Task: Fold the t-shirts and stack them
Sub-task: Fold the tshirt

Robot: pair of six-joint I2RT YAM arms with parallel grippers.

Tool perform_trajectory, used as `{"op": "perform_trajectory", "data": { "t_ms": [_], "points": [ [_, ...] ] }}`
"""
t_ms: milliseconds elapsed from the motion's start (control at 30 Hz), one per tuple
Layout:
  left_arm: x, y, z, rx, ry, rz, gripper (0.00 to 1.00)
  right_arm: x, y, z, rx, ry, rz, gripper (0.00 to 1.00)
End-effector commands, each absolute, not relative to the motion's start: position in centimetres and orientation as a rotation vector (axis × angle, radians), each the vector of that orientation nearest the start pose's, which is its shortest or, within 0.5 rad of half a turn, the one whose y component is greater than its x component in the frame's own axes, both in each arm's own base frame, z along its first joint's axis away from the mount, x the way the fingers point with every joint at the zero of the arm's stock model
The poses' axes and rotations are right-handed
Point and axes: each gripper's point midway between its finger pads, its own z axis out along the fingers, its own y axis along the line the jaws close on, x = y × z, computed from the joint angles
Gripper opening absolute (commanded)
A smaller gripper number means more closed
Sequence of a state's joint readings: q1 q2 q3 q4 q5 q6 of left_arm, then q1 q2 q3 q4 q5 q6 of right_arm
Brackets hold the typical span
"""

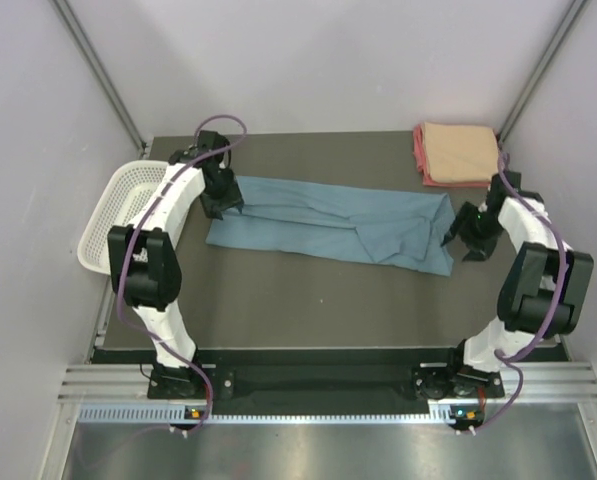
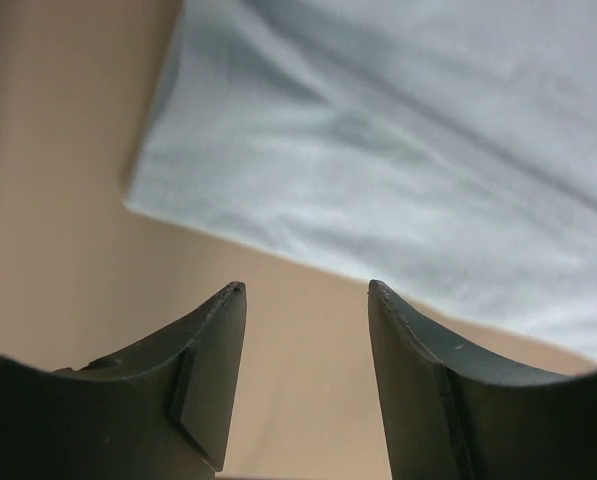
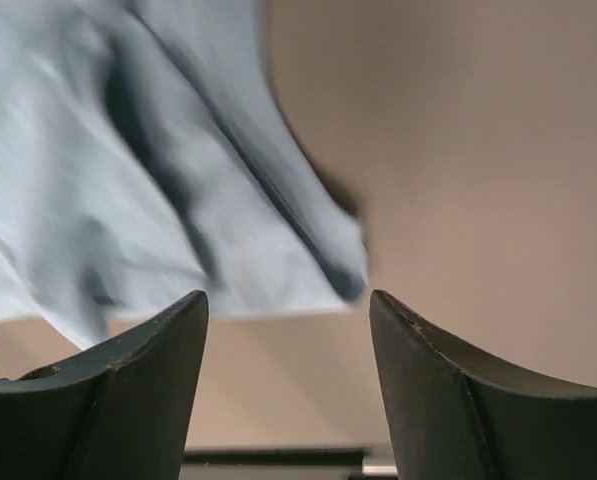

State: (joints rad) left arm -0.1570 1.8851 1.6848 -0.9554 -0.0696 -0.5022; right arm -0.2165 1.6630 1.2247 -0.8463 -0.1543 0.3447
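A dusty blue-grey t-shirt [image 1: 333, 225] lies spread in a long folded strip across the middle of the table. My left gripper [image 1: 221, 205] hovers at its left end, open, with bare table between the fingers and the cloth [image 2: 398, 150] just beyond them. At the strip's right end my right gripper [image 1: 466, 238] is also open and holds nothing; the shirt's corner [image 3: 178, 180] lies ahead of its tips. A folded peach t-shirt [image 1: 460, 150] rests on a folded pink-red one [image 1: 421, 160] at the back right corner.
A white mesh basket [image 1: 113, 215] hangs off the table's left edge beside the left arm. Grey walls close in the table on three sides. The dark tabletop [image 1: 308, 300] runs in front of the shirt to the near edge.
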Motion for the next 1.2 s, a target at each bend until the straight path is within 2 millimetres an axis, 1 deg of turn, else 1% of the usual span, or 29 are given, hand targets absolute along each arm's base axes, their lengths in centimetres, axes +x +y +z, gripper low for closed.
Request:
{"op": "perform_trajectory", "data": {
  "t_ms": [0, 67, 100, 200, 333, 433, 533, 600, 633, 667, 767, 800, 833, 900, 933, 967, 1033, 1067, 1167],
  "points": [
    [40.0, -8.3, 11.7, -0.485, 2.711, -0.232, 0.57, 30.6, -2.0, 7.4, 0.839, 2.699, 0.404, 0.66],
    [39.0, -8.6, 10.7, -0.494, 2.747, -0.253, 0.57, 29.7, -2.2, 7.1, 0.850, 2.693, 0.422, 0.66],
    [38.7, -8.6, 10.4, -0.504, 2.757, -0.258, 0.58, 28.9, -2.1, 6.4, 0.857, 2.711, 0.425, 0.66],
    [38.2, -9.0, 9.5, -0.536, 2.778, -0.305, 0.58, 28.0, -2.2, 5.6, 0.865, 2.713, 0.431, 0.66],
    [38.1, -8.7, 8.7, -0.602, 2.783, -0.354, 0.59, 28.1, -2.3, 4.6, 0.860, 2.717, 0.439, 0.65],
    [38.2, -8.1, 8.4, -0.626, 2.783, -0.357, 0.59, 28.8, -2.8, 4.2, 0.859, 2.702, 0.414, 0.65],
    [38.2, -7.7, 8.0, -0.643, 2.789, -0.354, 0.58, 29.1, -3.3, 3.6, 0.881, 2.699, 0.397, 0.63],
    [38.1, -7.4, 7.7, -0.663, 2.791, -0.351, 0.58, 29.4, -3.4, 3.2, 0.886, 2.693, 0.395, 0.59],
    [38.0, -7.2, 7.6, -0.667, 2.791, -0.350, 0.58, 29.3, -3.3, 2.9, 0.895, 2.703, 0.401, 0.56],
    [38.0, -7.1, 7.6, -0.675, 2.792, -0.346, 0.59, 29.4, -3.3, 2.8, 0.896, 2.703, 0.402, 0.51],
    [37.7, -6.4, 7.5, -0.690, 2.797, -0.309, 0.61, 29.3, -3.1, 2.5, 0.904, 2.708, 0.419, 0.39],
    [37.5, -6.1, 7.5, -0.697, 2.798, -0.292, 0.61, 29.2, -3.1, 2.5, 0.911, 2.712, 0.420, 0.38],
    [37.4, -5.8, 7.3, -0.712, 2.801, -0.266, 0.62, 29.0, -3.1, 2.5, 0.914, 2.712, 0.416, 0.32],
    [37.1, -5.6, 7.0, -0.728, 2.802, -0.254, 0.63, 28.7, -3.1, 2.3, 0.916, 2.717, 0.407, 0.25],
    [36.9, -5.5, 6.8, -0.740, 2.807, -0.244, 0.63, 28.5, -3.1, 2.2, 0.921, 2.721, 0.399, 0.22],
    [36.9, -5.4, 6.6, -0.746, 2.806, -0.245, 0.63, 28.4, -3.1, 2.1, 0.920, 2.726, 0.399, 0.16],
    [36.8, -5.3, 6.0, -0.779, 2.815, -0.246, 0.63, 28.2, -3.1, 1.8, 0.929, 2.734, 0.403, 0.11],
    [36.7, -5.2, 5.7, -0.788, 2.821, -0.243, 0.63, 28.1, -3.2, 1.8, 0.935, 2.736, 0.404, 0.06],
    [36.4, -4.6, 5.2, -0.825, 2.838, -0.199, 0.62, 28.2, -3.4, 2.0, 0.927, 2.728, 0.390, 0.02]
  ]
}}
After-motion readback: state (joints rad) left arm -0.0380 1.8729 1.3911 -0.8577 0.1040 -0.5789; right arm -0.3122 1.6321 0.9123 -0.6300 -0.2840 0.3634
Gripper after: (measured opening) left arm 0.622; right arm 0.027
